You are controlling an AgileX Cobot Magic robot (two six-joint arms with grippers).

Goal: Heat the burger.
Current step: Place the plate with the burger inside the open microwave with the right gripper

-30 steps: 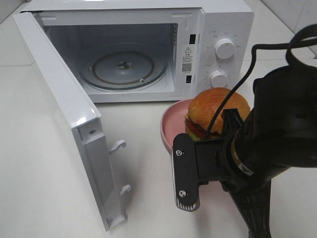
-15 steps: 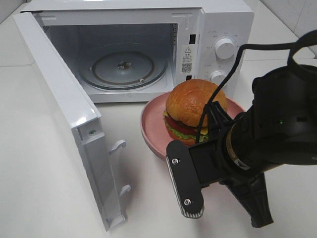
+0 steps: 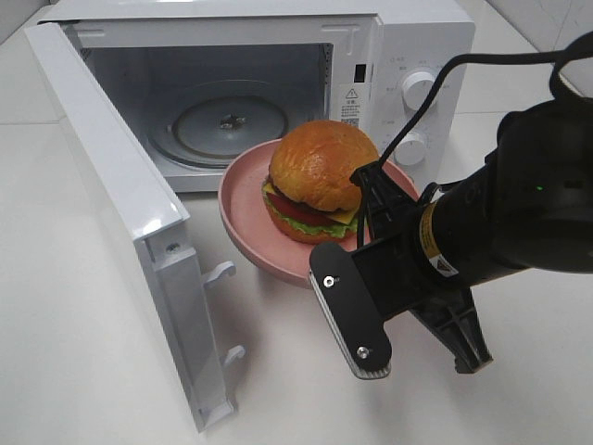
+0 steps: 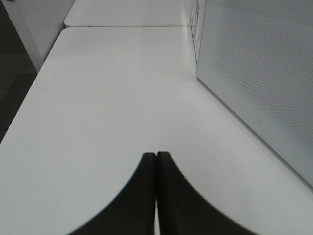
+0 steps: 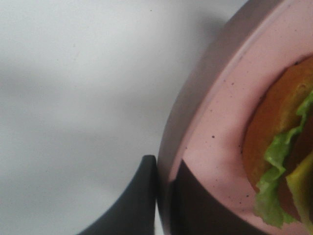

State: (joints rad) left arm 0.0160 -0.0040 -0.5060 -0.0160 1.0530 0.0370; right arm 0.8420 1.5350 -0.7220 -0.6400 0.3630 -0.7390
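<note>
Holding pink plate [image 3: 246, 199] by its rim in our clamped right gripper [image 5: 165, 166] | burger [image 3: 320, 176] sits on it, just outside the open microwave [image 3: 408, 37] | we should stay level, centre it over the turntable [image 3: 227, 125] | left gripper [image 4: 156, 155] closed, empty.

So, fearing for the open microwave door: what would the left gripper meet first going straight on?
Seemingly nothing: the shut left gripper points along bare white tabletop; the white dotted microwave door stands aside, depth unclear.
</note>
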